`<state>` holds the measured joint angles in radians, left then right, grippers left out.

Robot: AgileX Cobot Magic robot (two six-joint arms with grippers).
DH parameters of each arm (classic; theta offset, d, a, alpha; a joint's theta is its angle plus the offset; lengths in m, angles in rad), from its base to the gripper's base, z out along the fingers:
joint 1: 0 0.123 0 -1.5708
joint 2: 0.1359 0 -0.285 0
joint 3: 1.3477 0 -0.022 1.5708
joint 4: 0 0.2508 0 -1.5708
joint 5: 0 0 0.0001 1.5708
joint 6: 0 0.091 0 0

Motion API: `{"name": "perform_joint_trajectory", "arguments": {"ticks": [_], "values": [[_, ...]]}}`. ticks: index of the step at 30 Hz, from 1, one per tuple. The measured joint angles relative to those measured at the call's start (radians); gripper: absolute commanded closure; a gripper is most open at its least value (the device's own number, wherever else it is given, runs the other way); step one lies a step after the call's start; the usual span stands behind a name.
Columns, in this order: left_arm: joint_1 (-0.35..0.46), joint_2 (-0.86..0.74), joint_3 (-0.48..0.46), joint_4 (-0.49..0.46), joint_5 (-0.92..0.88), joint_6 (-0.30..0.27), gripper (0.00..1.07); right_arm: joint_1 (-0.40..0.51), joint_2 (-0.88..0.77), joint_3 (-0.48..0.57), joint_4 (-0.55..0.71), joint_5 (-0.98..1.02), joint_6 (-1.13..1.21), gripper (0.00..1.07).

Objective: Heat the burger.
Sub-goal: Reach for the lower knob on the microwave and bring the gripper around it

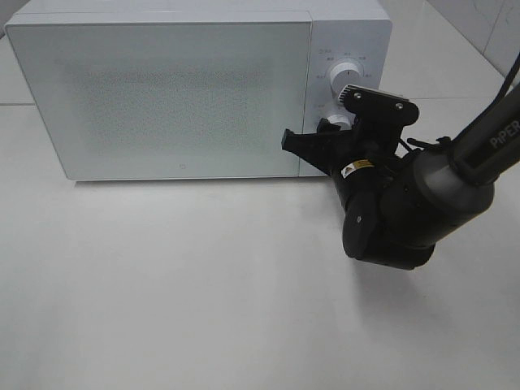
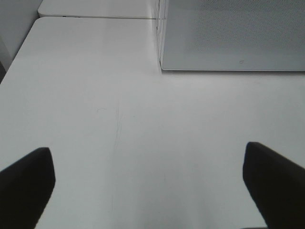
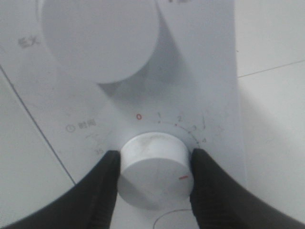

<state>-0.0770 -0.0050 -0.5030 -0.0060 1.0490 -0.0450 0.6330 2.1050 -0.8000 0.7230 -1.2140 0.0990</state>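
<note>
At the control panel of the white box-shaped microwave oven (image 1: pixel 162 97), the right jaws pinch the lower round white timer knob (image 3: pixel 152 176) from both sides. The knob's axis points straight out at the wrist, with room around it to turn. The left jaws hang spread wide and empty over the white worktop (image 2: pixel 119 95), well apart. The door is shut, and the burger shows in no view.

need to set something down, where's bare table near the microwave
The table in front of the microwave door is bare, beside the right arm. Crowded at the control panel, where the right pincer clamps the lower knob.
</note>
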Motion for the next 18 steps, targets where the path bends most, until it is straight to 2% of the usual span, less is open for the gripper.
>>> {"name": "perform_joint_trajectory", "arguments": {"ticks": [2, 5, 13, 14, 16, 18], "values": [[0.000, 0.000, 0.000, 0.000, 0.000, 0.000, 0.07, -0.003, 0.000, 0.005, -0.023, -0.005, 0.177, 1.07], [0.000, 0.000, 0.000, 0.000, 0.000, 0.000, 0.07, -0.003, 0.000, 0.007, -0.025, -0.006, 0.225, 1.07], [0.000, 0.000, 0.000, 0.000, 0.000, 0.000, 0.07, -0.006, 0.001, 0.014, -0.057, -0.010, 0.661, 1.07], [0.000, 0.000, 0.000, 0.000, 0.000, 0.000, 0.07, -0.006, 0.001, 0.014, -0.057, -0.010, 0.661, 1.07], [0.000, 0.000, 0.000, 0.000, 0.000, 0.000, 0.07, -0.009, 0.001, 0.017, -0.067, -0.013, 0.842, 1.07], [0.000, 0.000, 0.000, 0.000, 0.000, 0.000, 0.07, -0.009, 0.001, 0.017, -0.068, -0.015, 0.882, 1.07]]}}
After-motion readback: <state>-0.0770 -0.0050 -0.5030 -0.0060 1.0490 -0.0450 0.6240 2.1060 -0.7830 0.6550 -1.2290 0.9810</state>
